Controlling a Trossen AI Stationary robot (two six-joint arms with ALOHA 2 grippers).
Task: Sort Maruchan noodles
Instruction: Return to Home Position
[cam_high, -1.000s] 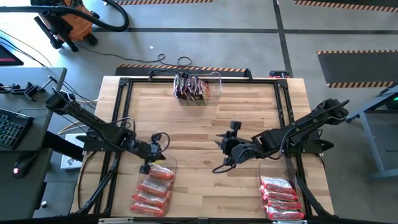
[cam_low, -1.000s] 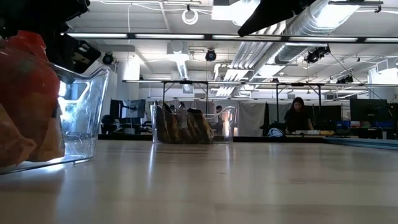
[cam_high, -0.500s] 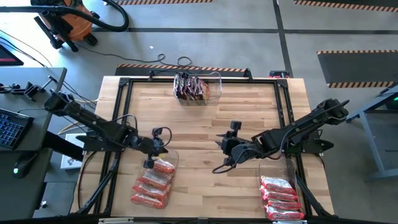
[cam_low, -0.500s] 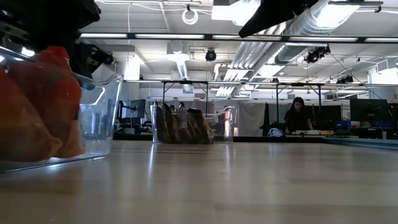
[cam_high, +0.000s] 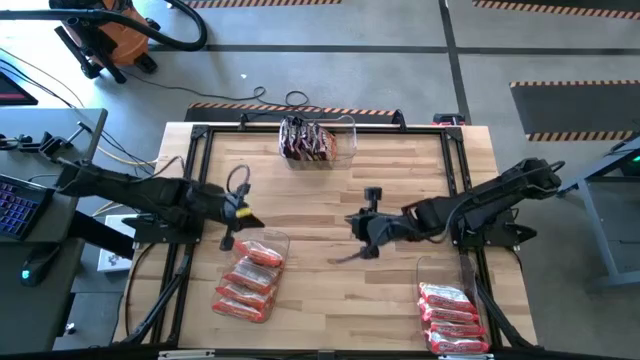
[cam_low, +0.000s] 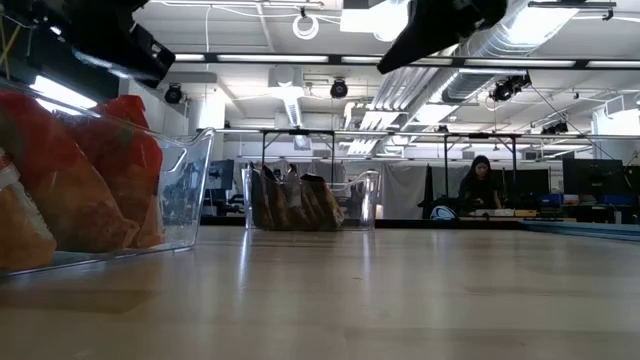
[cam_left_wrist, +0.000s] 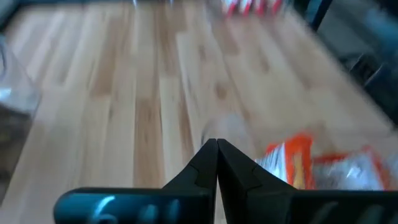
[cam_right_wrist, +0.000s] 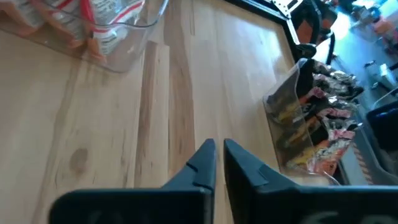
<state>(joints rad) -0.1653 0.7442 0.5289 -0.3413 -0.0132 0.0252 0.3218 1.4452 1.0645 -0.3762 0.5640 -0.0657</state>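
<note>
Wood table carries no loose packets. Left gripper: fingers pressed together, empty, hanging above the table's left side, just beside the far end of the near-left bin. Right gripper: fingers almost touching, empty, over mid-table. Orange packets lie in the near-left bin; pink-red packets fill the near-right bin; dark packets stand in the far bin. Sorting appears complete, and only parking both arms seems left. The centre boards between the three bins are bare. A black frame rail borders the table, so withdrawal paths should clear it and the bin rims.
</note>
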